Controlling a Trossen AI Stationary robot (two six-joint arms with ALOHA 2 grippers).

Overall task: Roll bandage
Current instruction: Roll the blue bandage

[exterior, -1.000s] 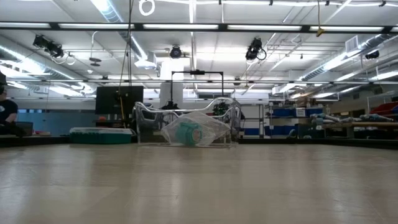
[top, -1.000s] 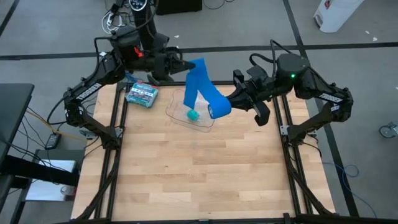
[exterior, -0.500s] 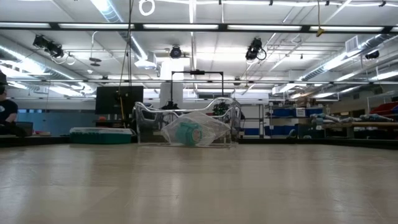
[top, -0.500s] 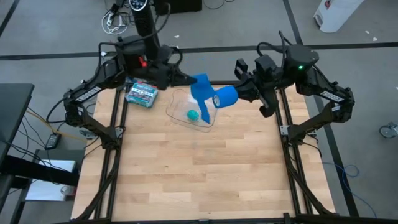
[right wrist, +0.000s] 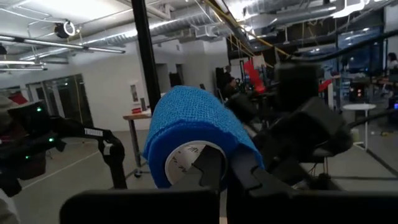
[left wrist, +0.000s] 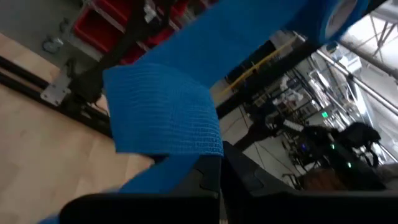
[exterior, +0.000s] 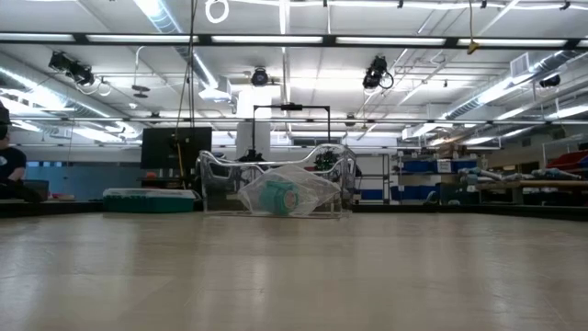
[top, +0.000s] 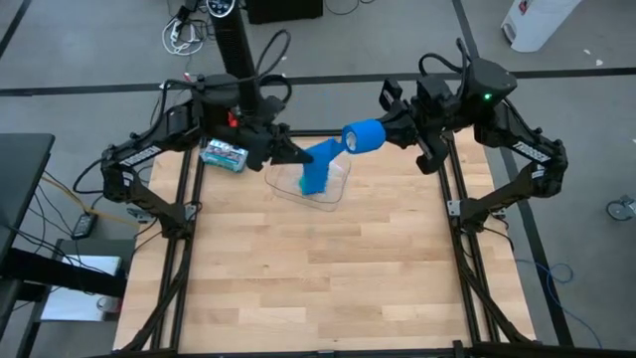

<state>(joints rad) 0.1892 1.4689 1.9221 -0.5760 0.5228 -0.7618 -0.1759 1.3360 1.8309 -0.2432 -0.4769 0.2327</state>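
The wooden desk carries a clear plastic tray near its far edge, with a green-and-white printed box just beside it on the left. Both dark arms reach in above the far side of the desk. The bandage hangs in the air between them: a bright blue strip running from a blue roll down toward the tray. The right gripper holds the roll above the tray's far right side, its fingers closed on the roll's white core. The left gripper has its fingers pinched shut on the strip's loose end, above the tray's left side. In the low view, a small teal-green roll sits inside the tray.
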